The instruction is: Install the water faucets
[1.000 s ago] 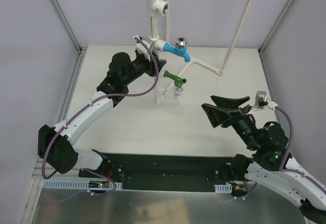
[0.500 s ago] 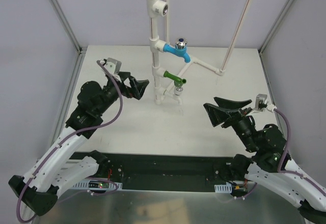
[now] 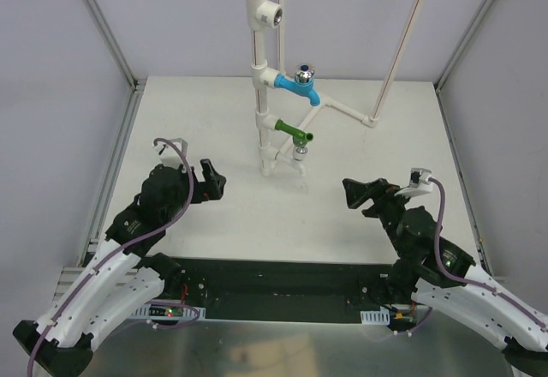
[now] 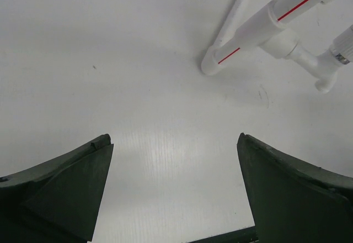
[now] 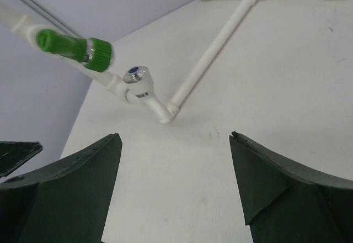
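The light blue water faucet [image 3: 297, 86] with its shiny round top sits screwed into a tee on the upright white pipe stand [image 3: 257, 47]. Below it the green faucet [image 3: 289, 128] is fixed to the same stand, and the right wrist view shows it at upper left [image 5: 70, 46]. My left gripper [image 3: 215, 180] hangs open over bare table left of the stand's foot, holding nothing [image 4: 175, 138]. My right gripper [image 3: 356, 196] stands open to the right of the stand, empty too [image 5: 175, 136].
A small white tap with a silver cap [image 5: 135, 77] sits low on the stand near its foot [image 3: 269, 169]. Slanting white brace pipes [image 3: 347, 111] run to the back right. Thin frame posts [image 3: 409, 34] rise at the back, and walls close in both sides.
My left arm has drawn back from the pipe stand towards the near left, and its jaws have spread wide. The right arm has come down lower and turned.
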